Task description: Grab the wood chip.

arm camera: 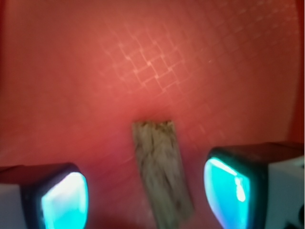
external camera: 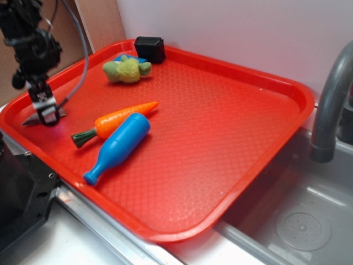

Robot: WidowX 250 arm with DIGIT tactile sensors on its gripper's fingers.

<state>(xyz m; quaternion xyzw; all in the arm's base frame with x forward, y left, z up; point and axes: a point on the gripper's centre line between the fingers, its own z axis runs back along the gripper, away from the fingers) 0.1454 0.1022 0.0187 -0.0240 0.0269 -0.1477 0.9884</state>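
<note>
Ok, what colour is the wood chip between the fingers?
Brown-grey with darker rough streaks; the wood chip shows best in the wrist view.

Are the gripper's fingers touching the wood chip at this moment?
Apart. In the wrist view the wood chip lies between the fingers of the gripper with red tray showing on both sides.

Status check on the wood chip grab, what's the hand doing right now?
Hand open, fingers either side of the wood chip. Chip flat on the red tray, not gripped yet. Carrot and blue bottle off to the side, nothing in the way.
</note>
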